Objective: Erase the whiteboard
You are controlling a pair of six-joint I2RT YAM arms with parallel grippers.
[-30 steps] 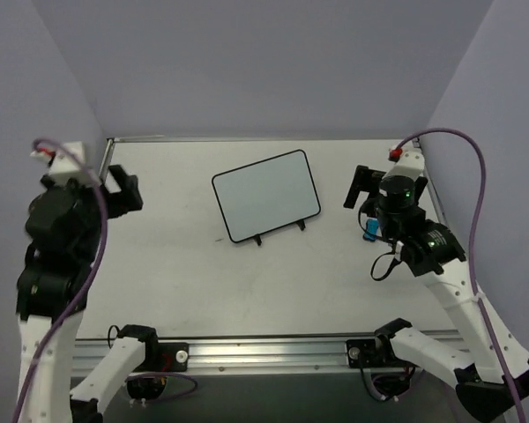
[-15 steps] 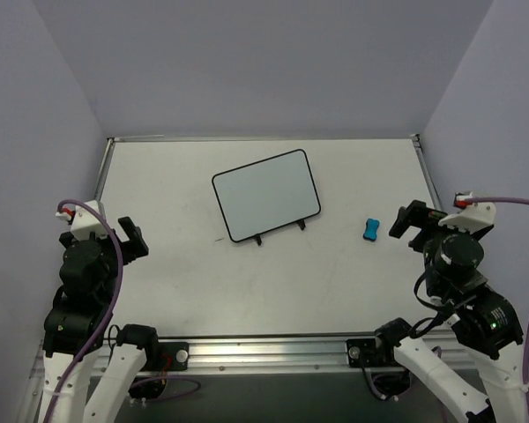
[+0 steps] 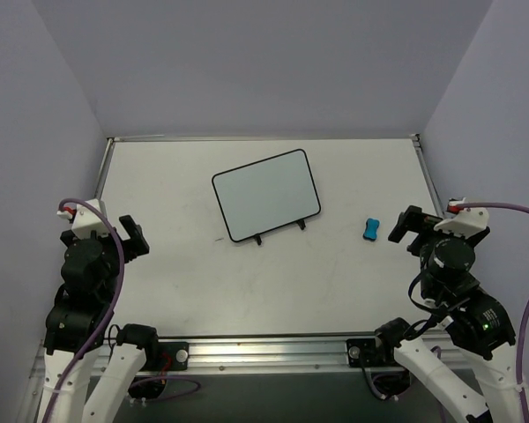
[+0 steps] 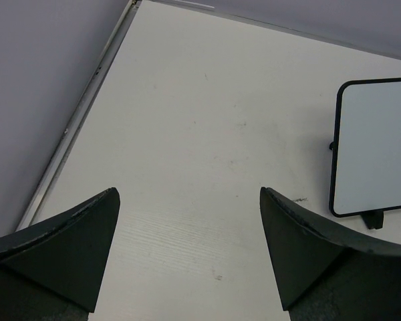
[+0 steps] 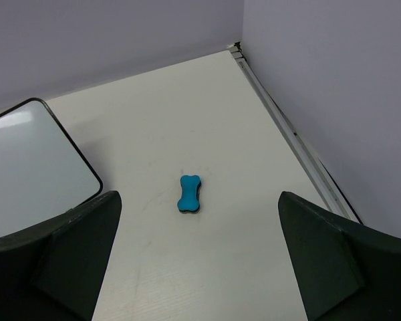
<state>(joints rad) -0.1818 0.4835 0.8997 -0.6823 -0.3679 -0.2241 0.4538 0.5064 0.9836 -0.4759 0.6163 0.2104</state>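
A clean whiteboard (image 3: pixel 266 196) stands mid-table; a blue eraser (image 3: pixel 371 229) lies well apart to its right; the left gripper (image 3: pixel 123 236) and right gripper (image 3: pixel 408 227), 2 claws, gape wide, holding nothing.

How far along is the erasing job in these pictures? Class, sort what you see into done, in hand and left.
Done: the whiteboard shows no writing in any view. In hand: nothing; the left gripper and right gripper are both open and empty, and the eraser lies on the table right of the whiteboard, apart from both. Left: apparently nothing to wipe.
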